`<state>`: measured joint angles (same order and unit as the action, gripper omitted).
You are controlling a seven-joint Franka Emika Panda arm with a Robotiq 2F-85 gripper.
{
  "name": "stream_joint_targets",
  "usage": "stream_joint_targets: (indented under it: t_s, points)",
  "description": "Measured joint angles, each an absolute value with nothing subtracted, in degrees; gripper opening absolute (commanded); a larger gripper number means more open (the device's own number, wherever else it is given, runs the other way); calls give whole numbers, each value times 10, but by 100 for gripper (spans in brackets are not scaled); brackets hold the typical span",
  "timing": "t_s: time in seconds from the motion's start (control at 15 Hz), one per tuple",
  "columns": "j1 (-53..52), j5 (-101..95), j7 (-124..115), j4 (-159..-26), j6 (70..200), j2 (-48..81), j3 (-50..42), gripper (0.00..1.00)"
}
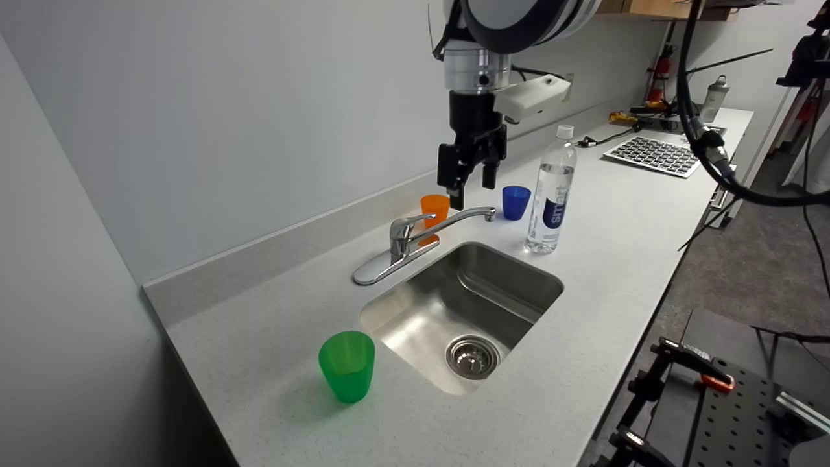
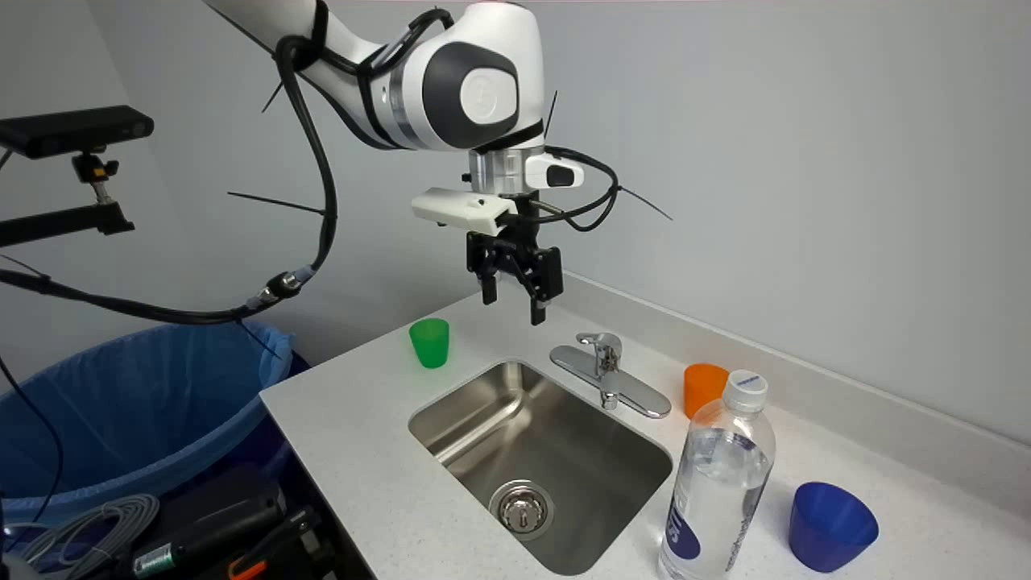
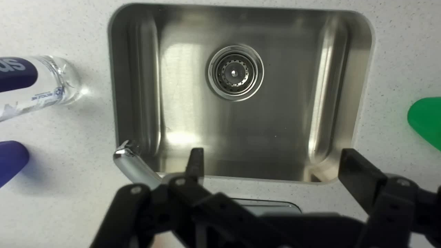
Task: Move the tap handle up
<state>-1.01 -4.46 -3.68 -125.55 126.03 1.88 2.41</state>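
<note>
The tap handle (image 1: 420, 218) is a short chrome lever on top of the silver faucet body (image 1: 398, 239). In an exterior view the handle (image 2: 591, 337) points out from the body toward the left. The longer spout (image 1: 460, 218) reaches over the sink edge. My gripper (image 1: 473, 188) is open and empty, pointing down above the faucet and apart from it. It also shows in an exterior view (image 2: 514, 301), up and left of the handle. In the wrist view the fingers (image 3: 272, 163) are wide apart; the spout (image 3: 137, 170) shows, while the handle is hidden behind the gripper.
A steel sink (image 1: 415, 344) lies in front of the faucet. A green cup (image 1: 348, 366), an orange cup (image 2: 702, 387), a blue cup (image 2: 830, 528) and a tall water bottle (image 2: 717, 491) stand around it. A wall (image 1: 292, 130) rises behind the faucet.
</note>
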Motion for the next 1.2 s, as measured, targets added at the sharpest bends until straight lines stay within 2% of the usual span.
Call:
stream_joint_targets:
  t_s: [1.2]
  points:
    - [-30, -53, -84, -1240, 1261, 55, 35, 100]
